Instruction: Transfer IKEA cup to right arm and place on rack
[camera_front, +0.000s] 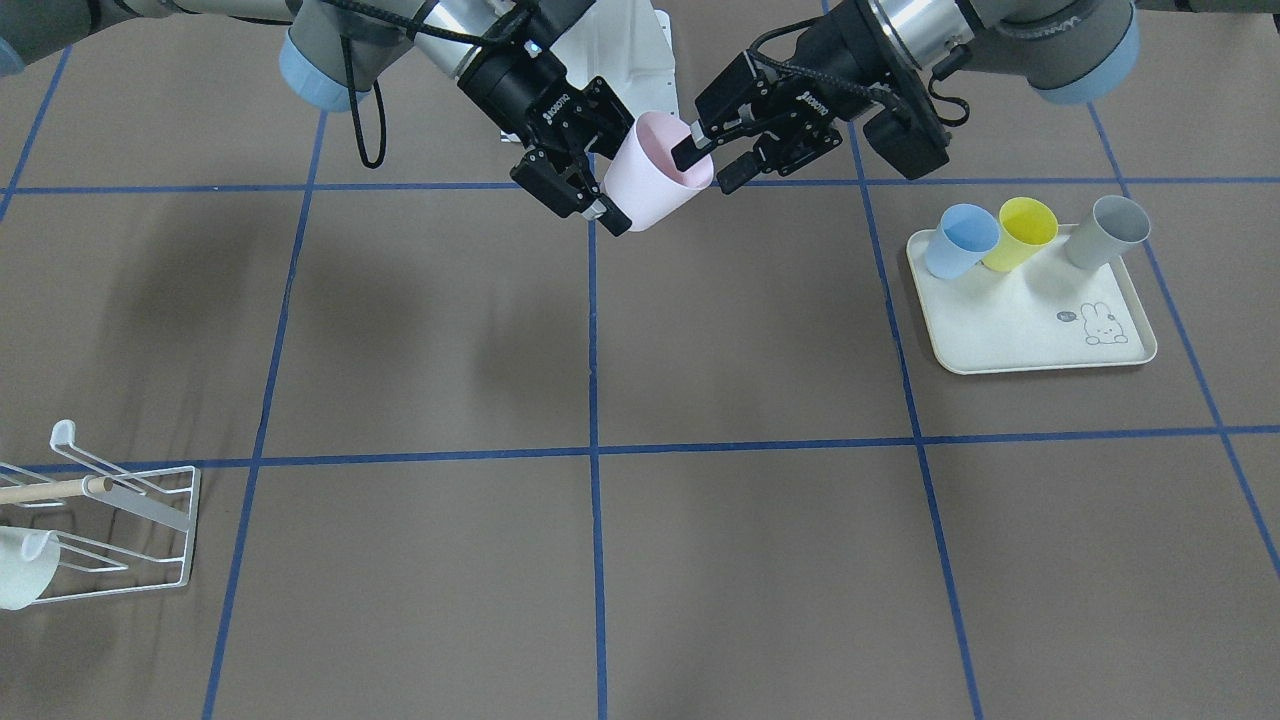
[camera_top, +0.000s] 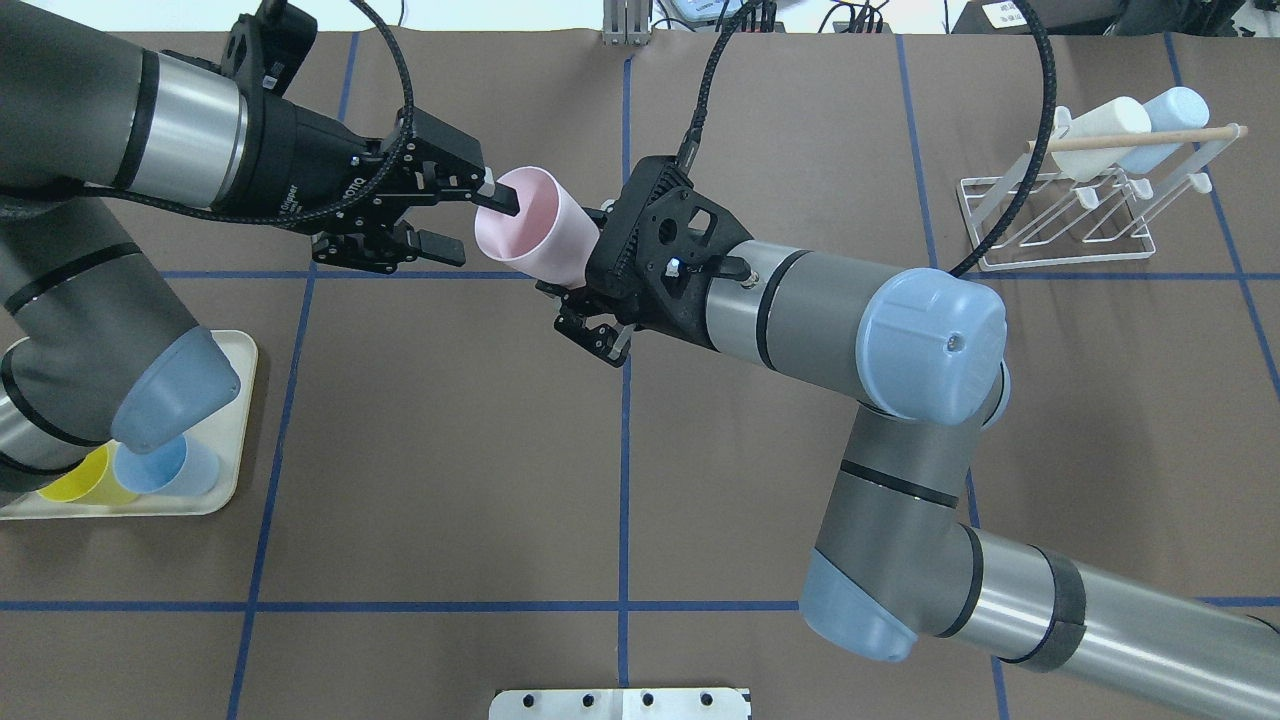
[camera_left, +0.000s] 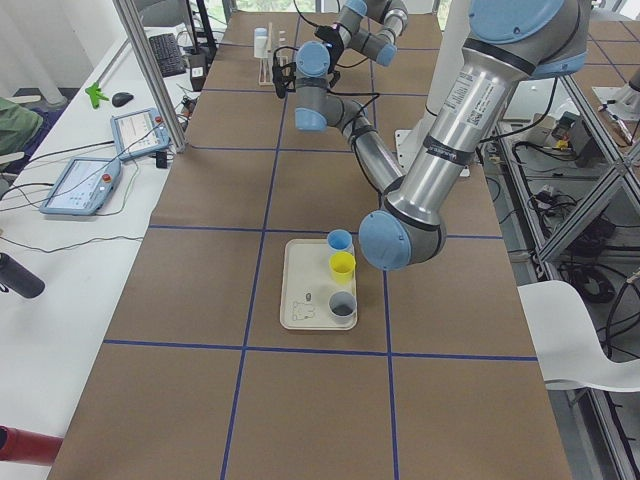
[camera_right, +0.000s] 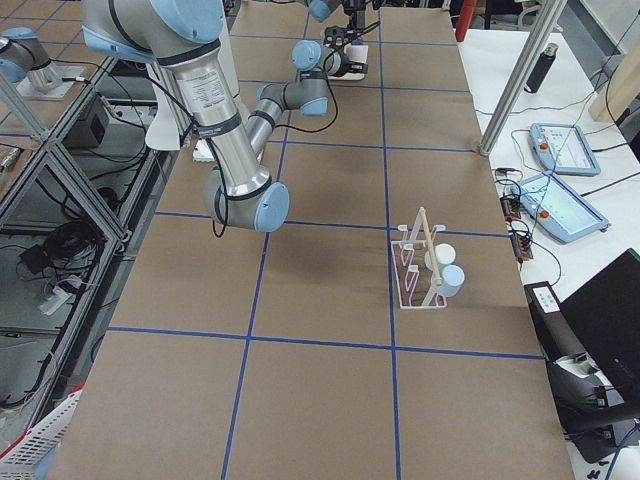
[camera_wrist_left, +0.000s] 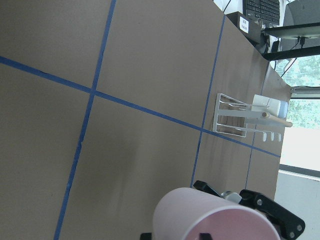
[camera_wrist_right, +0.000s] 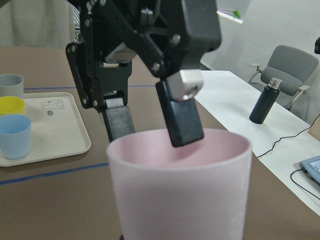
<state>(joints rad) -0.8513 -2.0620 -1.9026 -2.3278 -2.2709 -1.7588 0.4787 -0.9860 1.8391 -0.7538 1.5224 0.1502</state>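
A pink IKEA cup (camera_front: 655, 175) hangs tilted in mid-air over the table's centre line, between both grippers. My right gripper (camera_front: 618, 168) is shut on the cup's lower body; in the overhead view the right gripper (camera_top: 585, 275) hides the base of the cup (camera_top: 535, 235). My left gripper (camera_front: 710, 168) is open and straddles the rim, one finger inside the mouth and the other outside, with a clear gap. The right wrist view shows the same wide gap over the cup (camera_wrist_right: 180, 185). The white wire rack (camera_top: 1070, 215) stands far to the right.
The rack (camera_front: 120, 530) holds a white cup and a light-blue cup (camera_top: 1165, 115) under its wooden dowel. A cream rabbit tray (camera_front: 1030, 320) on my left carries blue, yellow and grey cups. Brown table with blue tape lines lies between.
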